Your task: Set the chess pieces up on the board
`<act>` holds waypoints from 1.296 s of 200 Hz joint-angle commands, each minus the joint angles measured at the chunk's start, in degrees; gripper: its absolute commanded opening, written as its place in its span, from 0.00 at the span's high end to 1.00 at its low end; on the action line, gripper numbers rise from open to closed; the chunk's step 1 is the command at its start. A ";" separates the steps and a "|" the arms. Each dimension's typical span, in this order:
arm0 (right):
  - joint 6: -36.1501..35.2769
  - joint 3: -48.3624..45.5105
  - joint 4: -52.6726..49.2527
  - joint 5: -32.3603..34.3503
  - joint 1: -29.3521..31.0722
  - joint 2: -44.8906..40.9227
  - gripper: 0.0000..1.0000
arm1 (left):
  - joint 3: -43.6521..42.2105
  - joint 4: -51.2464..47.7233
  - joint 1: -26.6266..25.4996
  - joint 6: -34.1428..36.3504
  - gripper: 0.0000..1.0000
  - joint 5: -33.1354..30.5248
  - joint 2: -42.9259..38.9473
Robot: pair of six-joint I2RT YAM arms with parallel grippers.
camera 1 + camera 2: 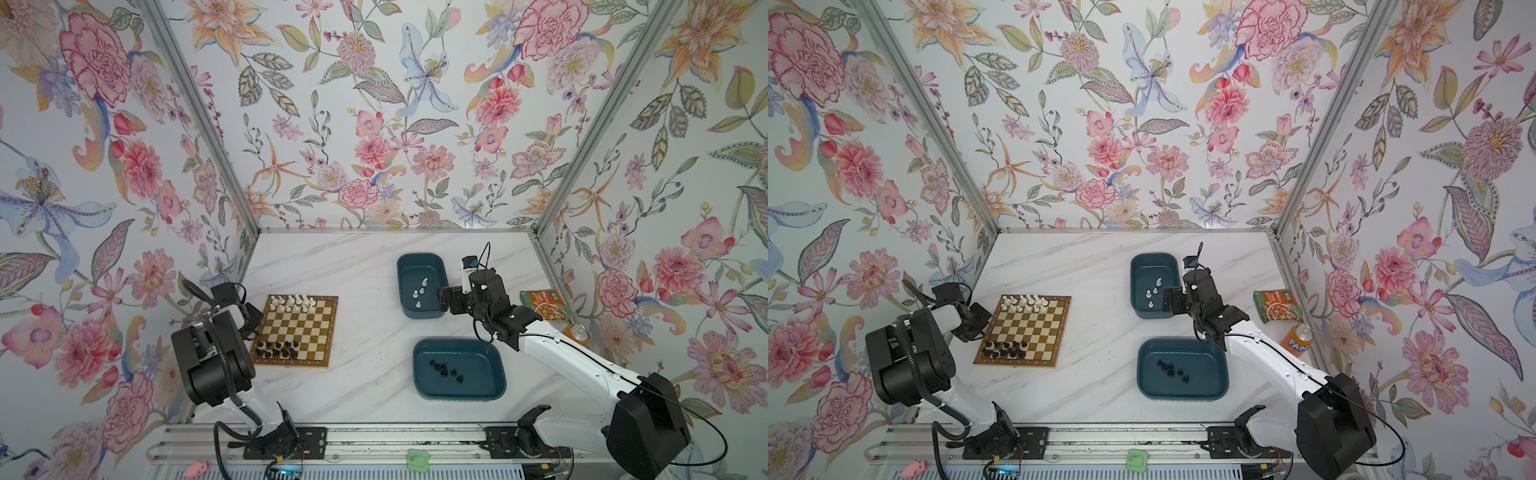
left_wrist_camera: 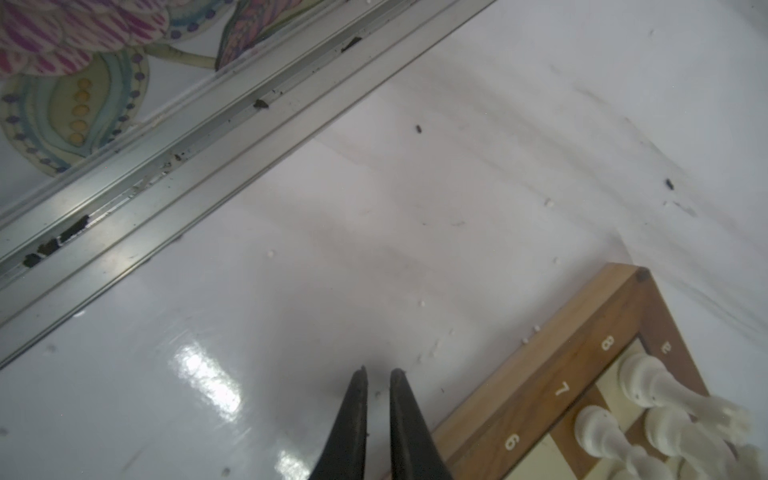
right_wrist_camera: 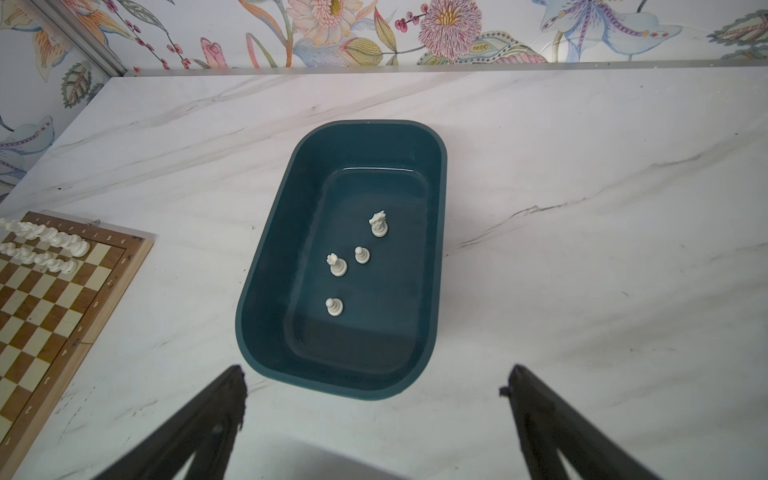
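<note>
1. White pieces (image 3: 337, 266): four stand in a teal tub (image 3: 266, 266), others on the board (image 1: 299, 328).
2. Right claw (image 3: 376, 370) gapes wide by the tub; left claw (image 2: 379, 370) is nearly together, empty.
3. Best: drop squarely over the lone pawn (image 3: 333, 307).

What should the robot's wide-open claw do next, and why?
Probably lower the right claw into the dark teal plastic tub onto the nearest small white pawn: it is open and empty, and four white pieces wait there.
</note>
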 commanded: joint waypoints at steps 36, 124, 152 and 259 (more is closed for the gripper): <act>-0.30 1.61 -1.09 1.23 1.23 -0.76 0.01 | -1.48 -0.99 0.40 1.76 0.87 3.83 2.10; 0.58 0.04 -1.32 1.76 3.16 -2.63 0.01 | -6.99 -0.13 -0.98 2.62 0.93 7.59 -0.92; 0.58 -0.25 -1.97 2.37 3.90 -3.77 0.01 | -8.80 0.48 -2.05 2.26 0.94 7.48 -2.39; 1.02 -2.92 -6.28 4.13 4.99 -10.80 0.01 | -7.97 3.20 -6.95 1.70 0.94 9.52 -0.94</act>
